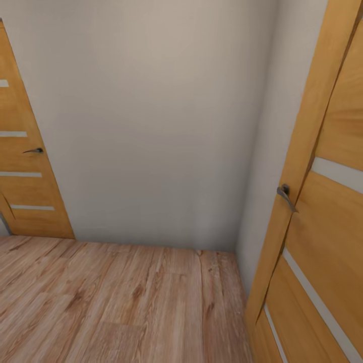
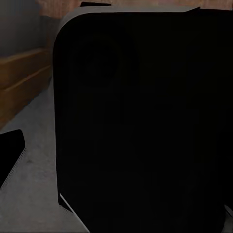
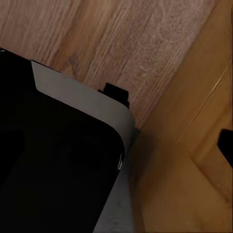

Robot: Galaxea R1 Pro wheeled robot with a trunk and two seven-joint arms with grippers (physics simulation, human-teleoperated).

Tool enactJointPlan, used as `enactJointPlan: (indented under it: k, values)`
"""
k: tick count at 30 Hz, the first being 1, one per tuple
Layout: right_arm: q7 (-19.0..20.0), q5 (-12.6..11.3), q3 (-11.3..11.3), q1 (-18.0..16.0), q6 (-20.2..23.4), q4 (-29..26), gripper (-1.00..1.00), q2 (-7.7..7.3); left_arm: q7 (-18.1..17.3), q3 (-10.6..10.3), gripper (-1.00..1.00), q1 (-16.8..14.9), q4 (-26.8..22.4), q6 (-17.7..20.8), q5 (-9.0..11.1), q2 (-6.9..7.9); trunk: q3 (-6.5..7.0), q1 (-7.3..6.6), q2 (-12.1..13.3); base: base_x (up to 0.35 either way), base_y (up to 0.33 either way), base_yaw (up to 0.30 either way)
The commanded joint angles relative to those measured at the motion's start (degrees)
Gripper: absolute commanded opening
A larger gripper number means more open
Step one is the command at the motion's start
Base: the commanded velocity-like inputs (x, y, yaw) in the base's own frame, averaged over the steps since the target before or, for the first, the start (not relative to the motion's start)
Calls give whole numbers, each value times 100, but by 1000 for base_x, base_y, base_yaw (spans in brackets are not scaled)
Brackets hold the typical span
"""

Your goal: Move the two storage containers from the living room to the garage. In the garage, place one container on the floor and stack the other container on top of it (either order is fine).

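Mostly, both wrist views are blocked by a dark robot body (image 2: 145,126), so whether either claw is wide or narrow cannot be told. Ahead, a plain wall (image 1: 151,126) meets a wood plank floor (image 1: 116,302) in a corner, with one orange-brown door (image 1: 25,176) at left and another door (image 1: 322,227), cut off, at right.

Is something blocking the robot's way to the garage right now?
Straight ahead is a plain wall. There is a wooden door at the left and another door close at the right, both seemingly not wide open. No boxes are visible here.
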Motion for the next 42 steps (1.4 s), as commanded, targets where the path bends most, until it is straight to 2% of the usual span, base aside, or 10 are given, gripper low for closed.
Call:
enactJointPlan:
  k: [1, 16, 42]
  values:
    - [24, -29, 24, -7, -37, 19, 100, 3, 3, 2, 100, 0, -2, -2, 31, 0, -6, 3, -3, 321, 0, 0]
    - [24, -28, 24, -7, -33, 15, 100, -18, 3, 2, 100, -1, -2, -2, 31, 3, -6, 3, -3, 321, 0, 13]
    - [24, -28, 24, -7, -38, 13, 100, -14, 3, 2, 100, -2, -2, -2, 31, 3, -6, 3, -3, 321, 0, 260]
